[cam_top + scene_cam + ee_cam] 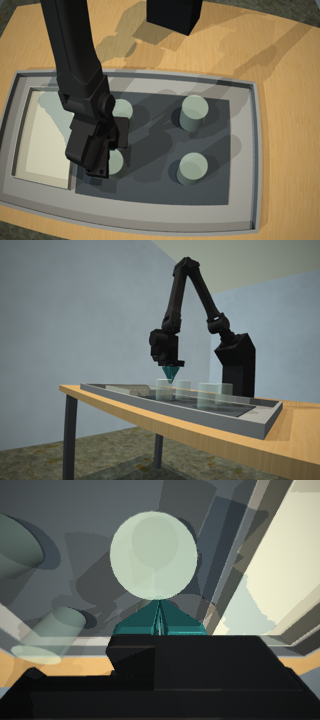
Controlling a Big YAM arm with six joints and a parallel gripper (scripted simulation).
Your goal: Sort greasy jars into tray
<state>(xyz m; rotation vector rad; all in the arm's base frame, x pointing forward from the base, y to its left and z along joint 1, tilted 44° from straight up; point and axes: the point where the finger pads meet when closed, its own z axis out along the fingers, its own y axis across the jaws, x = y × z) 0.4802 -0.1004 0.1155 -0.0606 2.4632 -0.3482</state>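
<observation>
Four pale green glass jars stand mouth down on the dark mat: a front left jar, a back left jar, a back right jar and a front right jar. My gripper is shut and empty. Its teal fingertips point down, close by the front left jar's top on its back side; whether they touch it I cannot tell. The cream tray is empty, left of the mat.
The steel table top has a raised grey rim around mat and tray. The black robot base stands behind it on the wooden table. My arm covers part of the back left jar and the tray's back right corner.
</observation>
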